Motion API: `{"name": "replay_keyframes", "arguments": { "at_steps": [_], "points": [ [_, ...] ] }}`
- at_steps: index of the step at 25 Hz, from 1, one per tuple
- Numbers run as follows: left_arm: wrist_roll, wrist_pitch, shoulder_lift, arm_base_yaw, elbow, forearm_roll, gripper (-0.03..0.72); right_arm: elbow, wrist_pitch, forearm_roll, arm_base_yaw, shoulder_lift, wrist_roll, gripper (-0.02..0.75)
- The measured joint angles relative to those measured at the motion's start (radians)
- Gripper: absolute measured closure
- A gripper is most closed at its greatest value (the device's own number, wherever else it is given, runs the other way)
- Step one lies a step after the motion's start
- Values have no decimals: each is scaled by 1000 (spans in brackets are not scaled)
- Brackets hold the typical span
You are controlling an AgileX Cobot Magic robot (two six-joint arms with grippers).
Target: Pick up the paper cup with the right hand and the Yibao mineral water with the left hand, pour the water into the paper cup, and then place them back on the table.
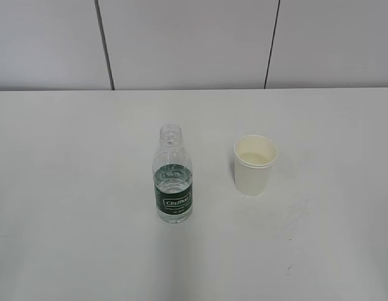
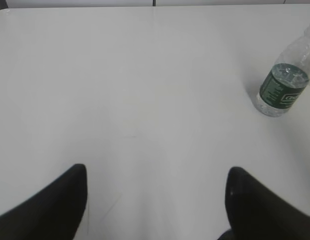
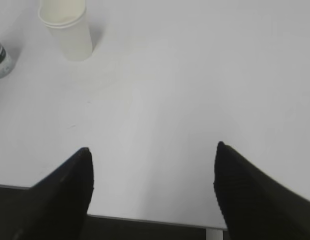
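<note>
Both upright mid-worktop [image 1: 68,251], the Yibao mineral water [image 1: 174,177] lies ahead-right of the wide-spread left tool [image 2: 156,192], the paper cup [image 1: 254,164] ahead-left of the wide-spread right tool [image 3: 152,172].

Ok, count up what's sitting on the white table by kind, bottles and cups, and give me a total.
Clear ribbed plastic bottle with a dark green label, uncapped, some water inside: 1
Off-white tapered paper cup, upright, right of the bottle: 1
Total on the white table: 2
</note>
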Motion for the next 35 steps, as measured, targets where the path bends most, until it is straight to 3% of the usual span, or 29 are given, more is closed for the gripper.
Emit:
{"name": "replay_keyframes", "arguments": {
  "at_steps": [35],
  "points": [
    [3, 0, -3, 0, 0, -46, 167, 0, 7, -2, 0, -61, 0, 153]
  ]
}}
